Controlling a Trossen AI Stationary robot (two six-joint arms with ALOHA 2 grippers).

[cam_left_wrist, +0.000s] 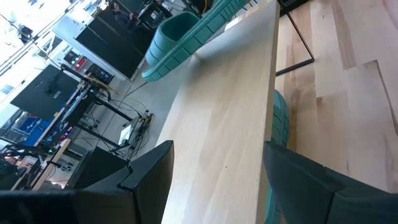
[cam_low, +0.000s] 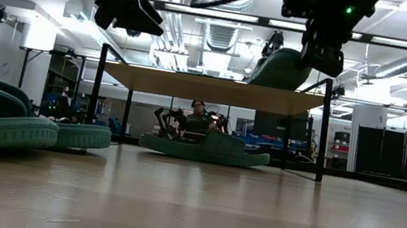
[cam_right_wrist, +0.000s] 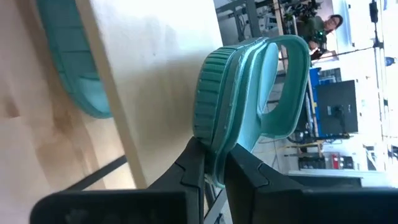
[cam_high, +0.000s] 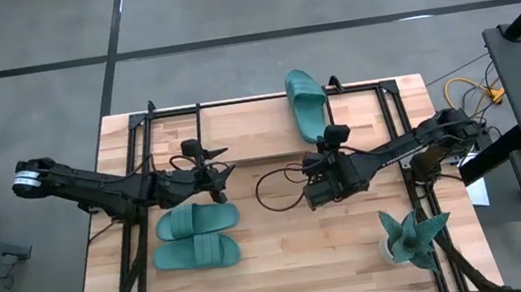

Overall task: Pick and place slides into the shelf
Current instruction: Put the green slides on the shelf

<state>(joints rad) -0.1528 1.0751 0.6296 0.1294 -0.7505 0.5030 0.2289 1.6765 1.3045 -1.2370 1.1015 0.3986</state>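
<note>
Teal slide (cam_right_wrist: pixel 239 93) pinched, seemingly atop shelf (cam_high: pixel 249 132).

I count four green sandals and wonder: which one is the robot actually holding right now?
The slide on the shelf top: the right claw is shut on its edge. Two slides lie side by side on the table, and one lies under the shelf.

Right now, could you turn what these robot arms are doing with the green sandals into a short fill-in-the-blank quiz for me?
1. The right gripper is shut on a ____.
2. That slide lies on the ____ of the shelf.
3. The left gripper, open, holds ____.
4. Beside the left arm, ____ slides lie together on the table.

Missing words: slide; top; nothing; two
</note>
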